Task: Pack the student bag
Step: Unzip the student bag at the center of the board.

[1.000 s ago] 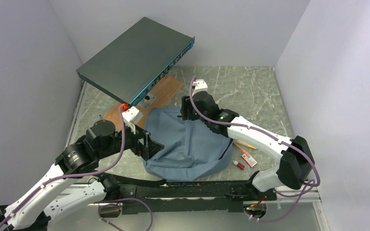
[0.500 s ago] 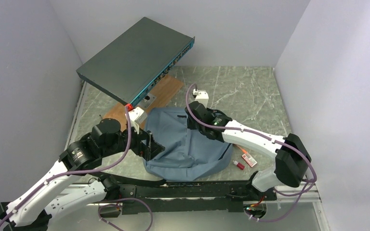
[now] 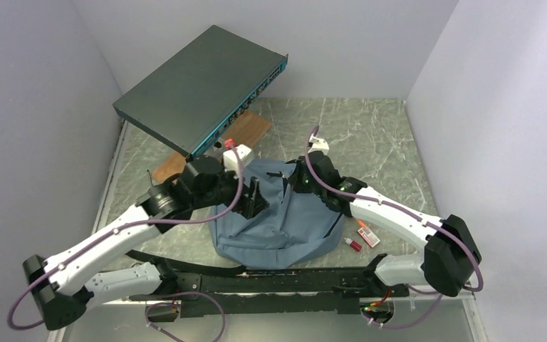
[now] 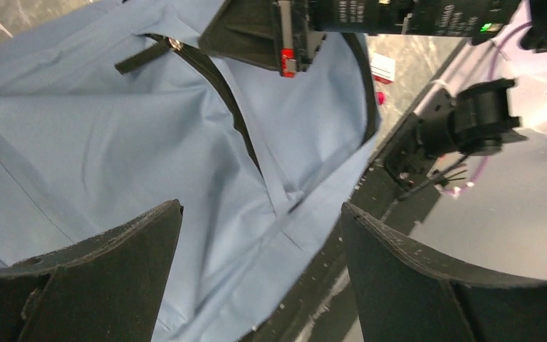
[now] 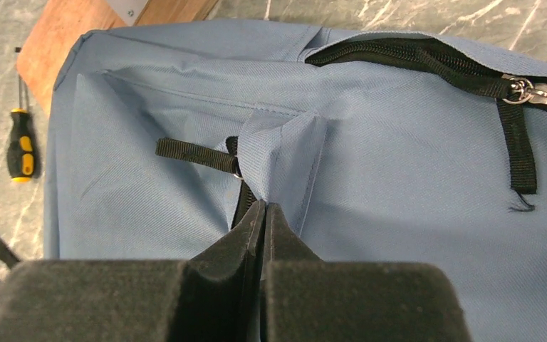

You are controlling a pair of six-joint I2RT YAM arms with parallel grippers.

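Note:
The student bag (image 3: 285, 228) lies flat on the table, blue-grey with black zippers. My right gripper (image 3: 290, 179) is at its upper middle. In the right wrist view its fingertips (image 5: 265, 206) are shut on a raised fold of bag fabric (image 5: 285, 142) beside the front pocket zipper strap (image 5: 192, 155). The main zipper pull (image 5: 530, 89) lies at the top right. My left gripper (image 3: 254, 199) hovers open over the bag's left part. In the left wrist view its jaws (image 4: 260, 214) stand wide apart above the cloth (image 4: 114, 142), holding nothing.
A dark grey metal box (image 3: 199, 89) leans at the back left over a wooden board (image 3: 246, 132). A yellow-handled screwdriver (image 5: 21, 146) lies left of the bag. A small red-and-white item (image 3: 367, 237) and a red marker (image 3: 353, 244) lie to its right.
My right gripper has closed on the bag fabric and shifted a little right. My left arm has swung right and away from me, over the bag's left part, still open.

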